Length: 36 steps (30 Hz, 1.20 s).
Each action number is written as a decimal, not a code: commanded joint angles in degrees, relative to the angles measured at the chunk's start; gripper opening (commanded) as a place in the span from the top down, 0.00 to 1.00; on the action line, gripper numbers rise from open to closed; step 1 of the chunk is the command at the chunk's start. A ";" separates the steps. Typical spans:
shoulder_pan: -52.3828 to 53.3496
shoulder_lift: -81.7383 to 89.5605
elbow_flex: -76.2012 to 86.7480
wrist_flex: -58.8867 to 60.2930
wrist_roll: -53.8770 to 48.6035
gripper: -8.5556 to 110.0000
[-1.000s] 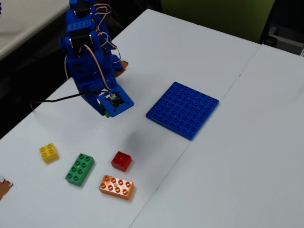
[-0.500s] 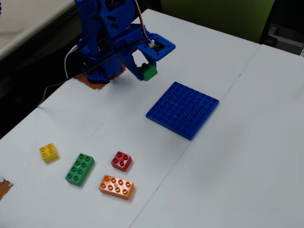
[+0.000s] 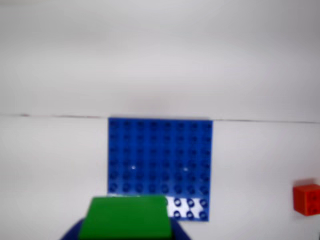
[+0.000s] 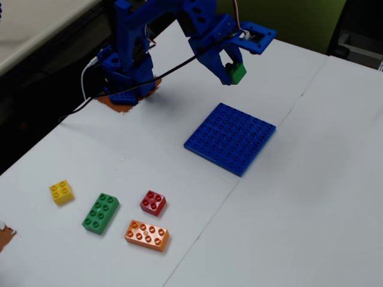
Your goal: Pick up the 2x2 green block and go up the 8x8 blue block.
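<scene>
My blue gripper (image 4: pixel 233 70) is shut on the 2x2 green block (image 4: pixel 237 73) and holds it in the air, above and behind the far corner of the 8x8 blue block (image 4: pixel 231 137). In the wrist view the green block (image 3: pixel 126 217) fills the bottom edge between my jaws, in front of the near edge of the blue block (image 3: pixel 160 160), which lies flat on the white table. The studs of the green block are hidden.
At the front left of the fixed view lie a yellow brick (image 4: pixel 61 191), a longer green brick (image 4: pixel 100 212), a red brick (image 4: pixel 153 202) and an orange brick (image 4: pixel 146 234). The arm's base (image 4: pixel 122 78) stands at the back. The red brick shows at the wrist view's right edge (image 3: pixel 307 199).
</scene>
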 commanded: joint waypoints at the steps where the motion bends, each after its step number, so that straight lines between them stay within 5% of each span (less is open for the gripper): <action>1: -1.32 -1.41 -2.46 0.44 0.70 0.87; 36: 4.13 -5.10 -1.41 0.70 -2.64 0.88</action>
